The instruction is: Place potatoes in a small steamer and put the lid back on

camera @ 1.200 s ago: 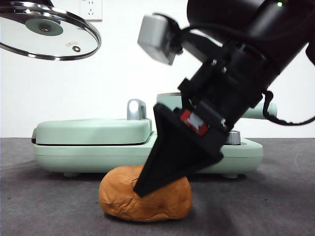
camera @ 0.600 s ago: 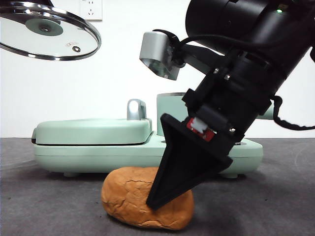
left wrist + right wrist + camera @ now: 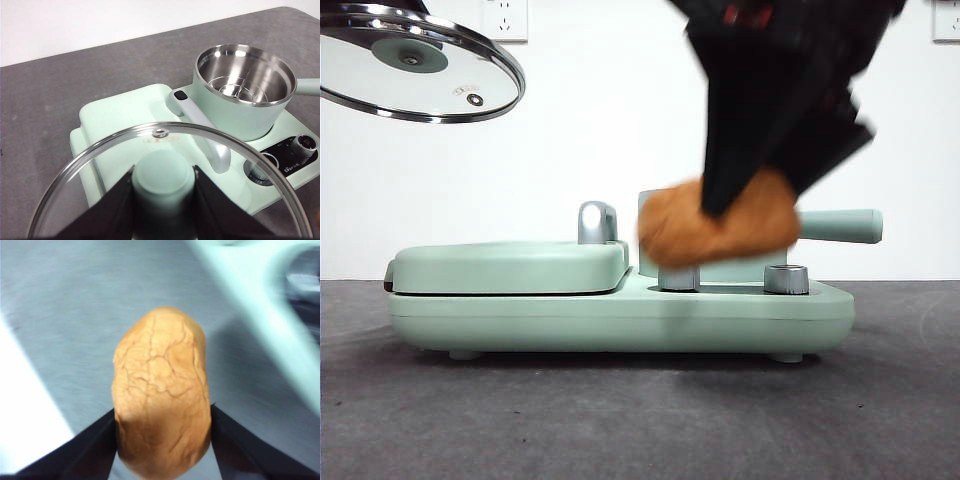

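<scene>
Front view: the potato (image 3: 718, 222), an orange-brown lump, is seen raised clear of the desk (image 3: 640, 420), clamped in the blurred dark right end effector (image 3: 760, 180) that enters from above. It is shown level with, and in front of, the small steamer (image 3: 820, 228), whose straight green handle projects to one side. The steamer is carried on a mint-green cooker base (image 3: 620, 310), beside a closed griddle plate (image 3: 510, 265); two steel knobs (image 3: 786, 279) are set on the base. The lid (image 3: 420, 65), clear glass with a steel rim, is held high in the upper corner, tilted.

Left wrist view: the left end effector (image 3: 162, 200) is closed on the lid's green knob (image 3: 162, 182), a jaw pressed to each side. Through and beyond the glass, the steamer is seen open, its steel interior bare.

Right wrist view: the potato's cracked surface is gripped between both jaws, above grey desk, near the blurred base edge.
</scene>
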